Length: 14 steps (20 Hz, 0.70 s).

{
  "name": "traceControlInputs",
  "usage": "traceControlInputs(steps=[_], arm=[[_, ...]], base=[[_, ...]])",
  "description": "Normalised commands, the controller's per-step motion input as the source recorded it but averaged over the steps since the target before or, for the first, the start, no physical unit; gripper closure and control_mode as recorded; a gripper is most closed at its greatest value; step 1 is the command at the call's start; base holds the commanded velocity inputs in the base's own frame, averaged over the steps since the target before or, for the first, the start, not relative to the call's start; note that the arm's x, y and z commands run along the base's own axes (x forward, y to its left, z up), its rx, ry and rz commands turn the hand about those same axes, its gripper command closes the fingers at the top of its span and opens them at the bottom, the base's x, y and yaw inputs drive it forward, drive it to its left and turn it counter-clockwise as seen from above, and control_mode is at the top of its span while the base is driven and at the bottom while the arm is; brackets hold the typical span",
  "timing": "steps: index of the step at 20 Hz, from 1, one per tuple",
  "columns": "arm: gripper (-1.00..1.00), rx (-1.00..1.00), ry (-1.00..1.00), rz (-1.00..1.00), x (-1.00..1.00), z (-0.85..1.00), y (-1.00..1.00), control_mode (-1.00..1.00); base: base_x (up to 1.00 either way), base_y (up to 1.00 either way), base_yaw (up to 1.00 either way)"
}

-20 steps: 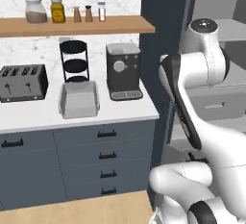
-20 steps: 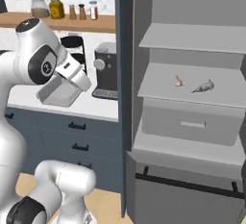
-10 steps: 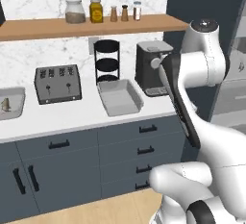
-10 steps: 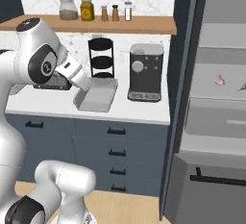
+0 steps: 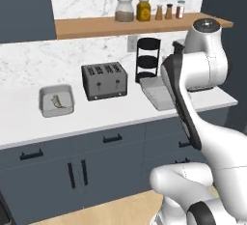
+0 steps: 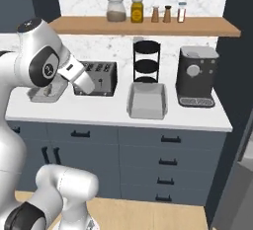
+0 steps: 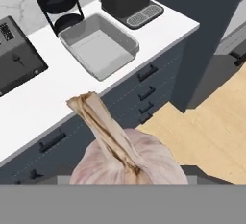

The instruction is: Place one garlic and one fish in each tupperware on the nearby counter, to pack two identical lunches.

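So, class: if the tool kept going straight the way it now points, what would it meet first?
The tool, holding a garlic, aims at the dark cabinet fronts just below the counter edge, near the empty tupperware. Probably those drawers, though depth is unclear.

A long white counter [image 5: 29, 122] runs over dark blue-grey cabinets. On its left sits a light-grey tupperware [image 5: 56, 100] with one slender fish [image 5: 57, 102] lying inside. A dark four-slot toaster [image 5: 104, 80] stands to its right, then a black three-tier rack [image 5: 147, 59], with a second tupperware [image 5: 157, 93] in front of it, partly hidden by the white arm [image 5: 198, 79]. Jars line the wooden shelf [image 5: 87, 25] above
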Motion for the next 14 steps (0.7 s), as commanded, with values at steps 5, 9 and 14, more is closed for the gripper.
traceControlInputs(steps=[5, 9, 14], arm=[[1.0, 0.0, 0.0, 0.0, 0.0, 0.0, 0.0, 1.0], [1.0, 0.0, 0.0, 0.0, 0.0, 0.0, 0.0, 1.0], [1.0, 0.0, 0.0, 0.0, 0.0, 0.0, 0.0, 1.0]], base=[[0.38, 0.97, 0.0], [0.44, 0.89, 0.0], [0.3, 0.76, 0.0]])
